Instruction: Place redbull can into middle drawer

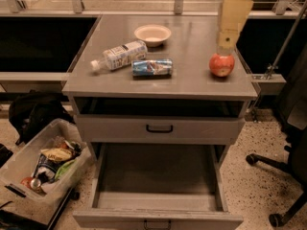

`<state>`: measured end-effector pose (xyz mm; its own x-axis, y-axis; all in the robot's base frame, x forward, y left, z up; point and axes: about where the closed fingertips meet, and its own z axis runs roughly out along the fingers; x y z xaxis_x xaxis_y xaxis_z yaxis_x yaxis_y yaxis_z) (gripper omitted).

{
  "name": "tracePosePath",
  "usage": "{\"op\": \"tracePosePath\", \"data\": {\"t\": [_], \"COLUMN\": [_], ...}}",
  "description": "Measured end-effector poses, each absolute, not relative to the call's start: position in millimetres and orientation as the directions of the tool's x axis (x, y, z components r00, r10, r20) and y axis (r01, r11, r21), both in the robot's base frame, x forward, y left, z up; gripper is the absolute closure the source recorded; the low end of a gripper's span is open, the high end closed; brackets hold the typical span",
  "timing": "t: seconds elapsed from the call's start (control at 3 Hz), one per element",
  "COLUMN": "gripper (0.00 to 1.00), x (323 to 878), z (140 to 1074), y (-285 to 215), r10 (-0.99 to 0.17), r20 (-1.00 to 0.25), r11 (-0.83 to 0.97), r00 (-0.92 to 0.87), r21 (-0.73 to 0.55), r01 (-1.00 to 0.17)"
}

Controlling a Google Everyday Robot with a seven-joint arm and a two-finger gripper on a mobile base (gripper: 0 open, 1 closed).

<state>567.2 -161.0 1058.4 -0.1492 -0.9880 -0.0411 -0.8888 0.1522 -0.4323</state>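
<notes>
Redbull can [152,67] lies sideways on the bench [192,40], long axis left-right, well left of the gripper [226,43] over the apple [222,64]. Can't tell the jaws' state.

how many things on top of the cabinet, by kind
bottle: 1
redbull can: 1
bowl: 1
apple: 1
total: 4
The tool hangs well above the apple.
</notes>
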Motion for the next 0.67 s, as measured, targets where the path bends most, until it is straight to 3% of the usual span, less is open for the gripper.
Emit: {"op": "tracePosePath", "data": {"t": [0.33,0.67], "gripper": [0.0,0.0], "x": [591.1,599.9], "z": [1050.5,1054.3], "y": [-91.0,-79.9], "r10": [-1.0,-0.999], "r20": [-0.03,-0.046], "r11": [0.01,0.002], "r00": [0.003,0.021], "r21": [-0.419,-0.451], "r01": [-0.908,-0.893]}}
